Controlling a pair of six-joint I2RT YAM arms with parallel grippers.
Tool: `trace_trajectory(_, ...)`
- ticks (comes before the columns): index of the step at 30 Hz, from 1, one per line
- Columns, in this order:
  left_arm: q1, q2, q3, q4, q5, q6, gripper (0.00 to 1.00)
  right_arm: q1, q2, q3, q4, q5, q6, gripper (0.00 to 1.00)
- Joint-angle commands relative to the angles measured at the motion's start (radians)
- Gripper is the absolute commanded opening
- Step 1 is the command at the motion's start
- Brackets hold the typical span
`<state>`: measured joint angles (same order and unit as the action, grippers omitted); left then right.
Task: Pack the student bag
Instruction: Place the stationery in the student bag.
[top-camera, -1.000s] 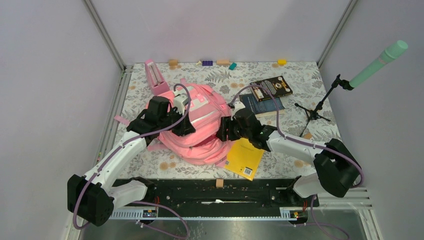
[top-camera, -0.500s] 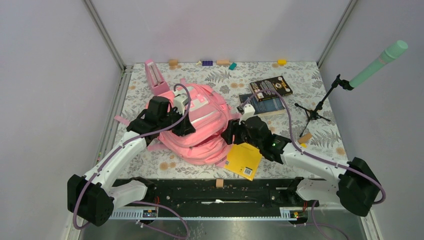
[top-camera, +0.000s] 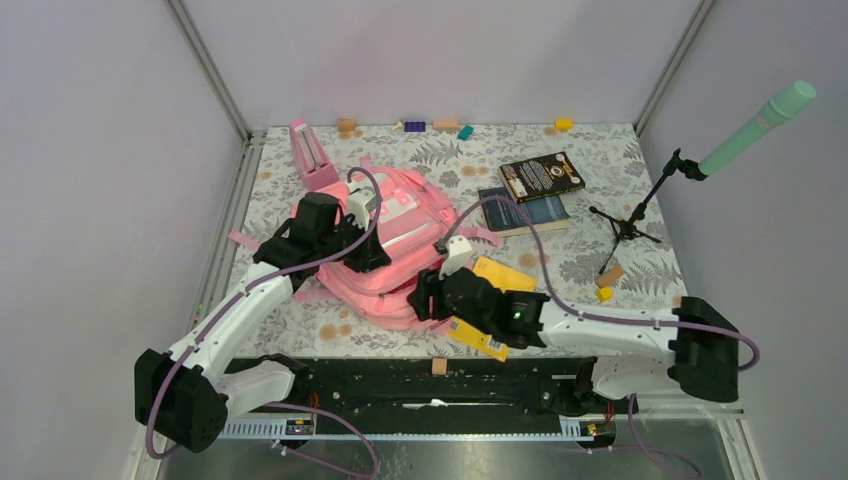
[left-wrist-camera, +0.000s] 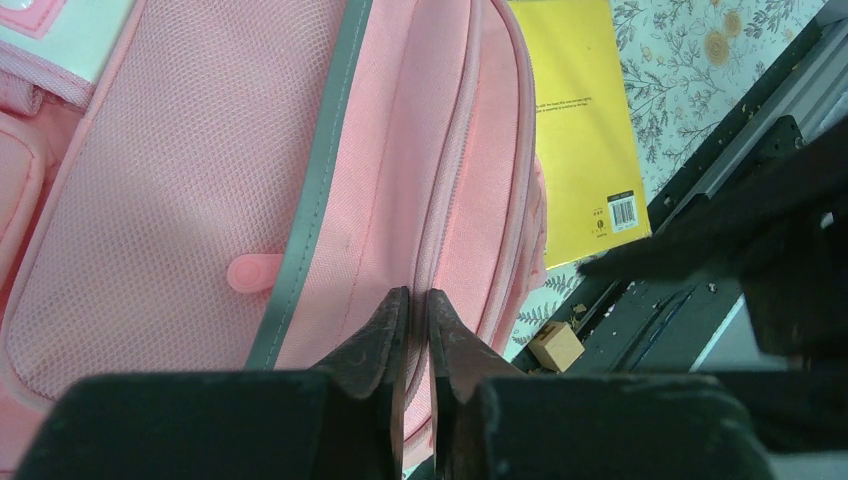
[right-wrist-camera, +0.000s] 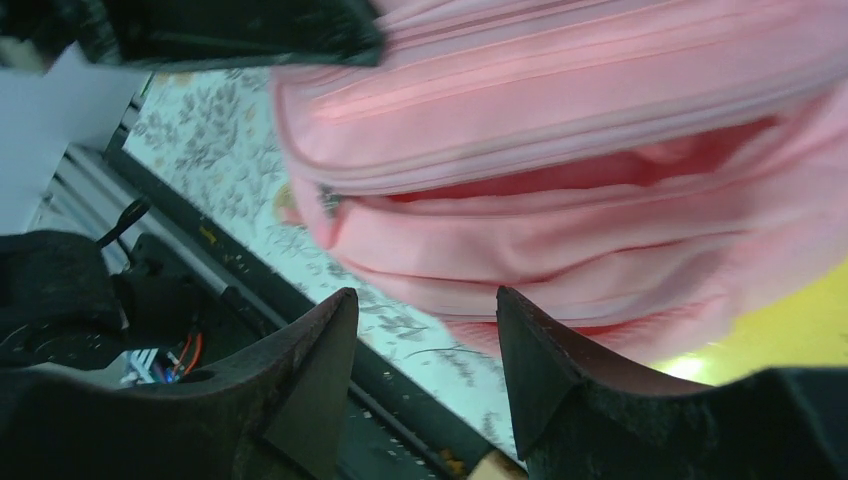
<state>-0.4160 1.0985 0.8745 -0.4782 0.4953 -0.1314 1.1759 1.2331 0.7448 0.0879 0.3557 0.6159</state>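
Observation:
The pink student bag (top-camera: 400, 255) lies in the middle of the floral table. My left gripper (top-camera: 370, 257) rests on the bag's top, shut on a fold of pink fabric beside a zip seam (left-wrist-camera: 418, 300). The bag's mesh pocket and grey reflective strip (left-wrist-camera: 320, 180) fill the left wrist view. My right gripper (top-camera: 426, 296) is open and empty at the bag's near right edge. In the right wrist view, the right gripper (right-wrist-camera: 425, 300) has the bag's open zip mouth (right-wrist-camera: 600, 175) just above its jaws. A yellow book (top-camera: 500, 277) lies partly under the right arm.
Two dark books (top-camera: 540, 176) lie at the back right. A microphone stand (top-camera: 625, 222) stands at the right. A pink metronome (top-camera: 312, 155) stands behind the bag. Small blocks line the back wall (top-camera: 440, 125). A wooden block (top-camera: 438, 366) sits on the near rail.
My right arm has swung from the bag's right side toward the near edge, over the yellow book, to the bag's near right corner. The left arm has not moved.

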Motion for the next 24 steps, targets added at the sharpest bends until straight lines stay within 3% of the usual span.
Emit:
trace_trajectory(1,-0.006,-0.028,0.015,0.067,0.033,-0.014,0.0,0.117,0.117,0.141,0.021,0.115,0.055,0.6)
trace_trajectory(11,-0.01,-0.034,0.015,0.067,0.03,-0.014,0.0,0.199,0.383,0.357,-0.116,0.151,0.176,0.48)
trace_trajectory(17,-0.012,-0.037,0.015,0.067,0.032,-0.014,0.0,0.199,0.439,0.402,-0.211,0.231,0.208,0.47)
trace_trajectory(24,-0.012,-0.037,0.014,0.067,0.034,-0.013,0.0,0.199,0.446,0.417,-0.191,0.272,0.176,0.48)
